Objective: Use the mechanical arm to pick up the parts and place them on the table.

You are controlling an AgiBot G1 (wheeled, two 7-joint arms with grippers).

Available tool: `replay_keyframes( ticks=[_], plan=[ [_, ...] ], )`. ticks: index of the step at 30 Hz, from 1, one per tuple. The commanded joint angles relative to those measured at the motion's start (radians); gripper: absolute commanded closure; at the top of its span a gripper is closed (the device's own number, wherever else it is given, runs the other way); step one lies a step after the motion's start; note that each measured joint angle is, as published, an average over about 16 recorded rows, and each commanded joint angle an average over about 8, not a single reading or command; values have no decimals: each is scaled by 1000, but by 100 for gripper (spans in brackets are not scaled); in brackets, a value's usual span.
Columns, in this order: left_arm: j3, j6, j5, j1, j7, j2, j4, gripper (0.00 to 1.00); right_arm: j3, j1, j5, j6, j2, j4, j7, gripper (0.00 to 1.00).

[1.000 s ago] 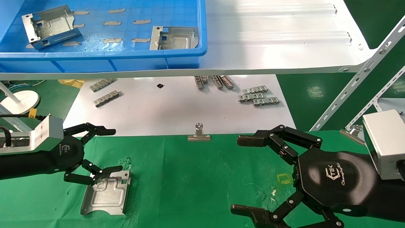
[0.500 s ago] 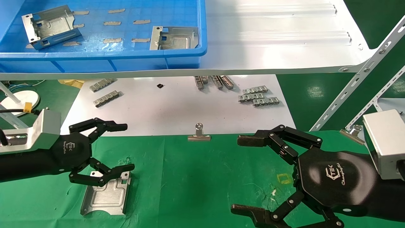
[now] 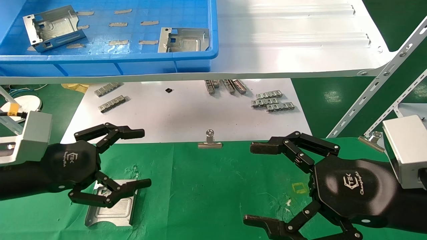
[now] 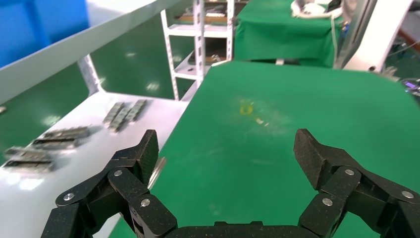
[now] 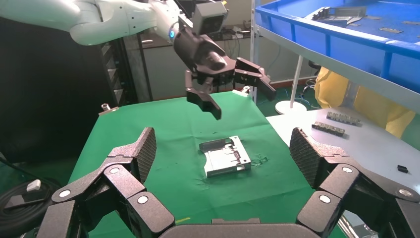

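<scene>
Left gripper (image 3: 126, 160): fingers spread, empty, now lifted clear toward 12 o'clock of delivered part (image 3: 110, 206) lying on table (image 3: 213, 186); two parts remain binned.

Right gripper (image 3: 257, 183): spread, idle.

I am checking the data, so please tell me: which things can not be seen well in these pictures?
- Placed part: head view, far corner covered by the open left claw.
- Part in the blue bin: head view, lower edge hidden by the bin wall.
- Right claw: head view, lower finger cut by the picture edge.
</scene>
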Motion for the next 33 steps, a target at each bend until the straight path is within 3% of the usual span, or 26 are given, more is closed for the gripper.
replay_keyframes(
  ticks=[1,19,33],
  plan=[
    [-16,-3,-13,19,-24,-6,-37,0,0,0,0,0,0,0,0,0],
    [-154,-31,-121,175,-227,-53,-348,0,-1,0,0,0,0,0,0,0],
    [-162,-34,-128,184,-234,-56,-363,0,0,0,1,1,0,0,0,0]
  ],
)
